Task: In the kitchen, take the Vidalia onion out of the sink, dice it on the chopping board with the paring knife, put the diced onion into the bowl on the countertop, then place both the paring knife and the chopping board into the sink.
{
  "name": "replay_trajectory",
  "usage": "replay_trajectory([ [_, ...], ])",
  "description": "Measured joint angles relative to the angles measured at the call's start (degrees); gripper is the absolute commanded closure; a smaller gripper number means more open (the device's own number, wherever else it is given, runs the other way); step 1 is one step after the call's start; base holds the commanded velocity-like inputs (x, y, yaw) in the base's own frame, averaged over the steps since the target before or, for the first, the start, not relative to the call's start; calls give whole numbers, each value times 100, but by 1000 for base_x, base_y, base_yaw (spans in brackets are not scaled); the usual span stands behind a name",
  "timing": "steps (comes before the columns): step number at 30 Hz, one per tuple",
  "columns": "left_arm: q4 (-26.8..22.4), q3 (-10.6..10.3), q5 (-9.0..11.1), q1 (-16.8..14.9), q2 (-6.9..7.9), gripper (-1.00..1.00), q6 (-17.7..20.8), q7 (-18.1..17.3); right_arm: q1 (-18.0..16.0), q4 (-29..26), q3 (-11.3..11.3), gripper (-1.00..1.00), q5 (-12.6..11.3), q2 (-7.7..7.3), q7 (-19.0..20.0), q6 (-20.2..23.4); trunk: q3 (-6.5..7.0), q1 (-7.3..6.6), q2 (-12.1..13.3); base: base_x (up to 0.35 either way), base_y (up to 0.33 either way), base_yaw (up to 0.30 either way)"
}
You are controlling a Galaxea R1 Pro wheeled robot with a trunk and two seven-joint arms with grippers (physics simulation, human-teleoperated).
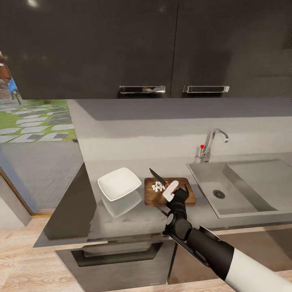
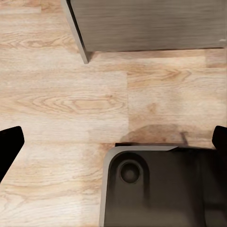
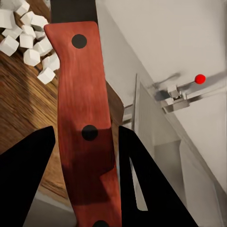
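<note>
One gripper, the right gripper, is clamped on the paring knife above the chopping board. In the right wrist view the red handle with its dark rivets sits between the two black fingers, both pressed against it. In the head view the dark blade points up and away from the robot, its tip past the board's far edge.

Diced onion lies as a cluster of small white cubes on the board, just beside the blade. The board rests flat on the table, between the bowl and the sink. The white bowl stands just beside the board's left end, apart from it, with nothing visible inside. The sink's basin lies just right of the board; its tap with the red knob stands at the far rim.

Left gripper hangs over the wooden floor, jaws spread wide with nothing between them.
</note>
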Motion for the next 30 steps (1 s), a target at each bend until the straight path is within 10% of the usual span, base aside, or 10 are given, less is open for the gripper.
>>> replay_trajectory([
  [18,6,0,0,0,0,-100,0,0,0,-131,-127,100,-1,78,15,-636,165,0,0,0,0,0],
  [24,8,0,0,0,0,-100,0,0,-1,-203,-832,100,-29,68,36,-1070,221,0,0,0,0,0],
  [30,7,0,-2,0,0,-100,0,0,0,-205,-922,100,-554,67,76,-1091,276,0,0,0,-138,0],
])
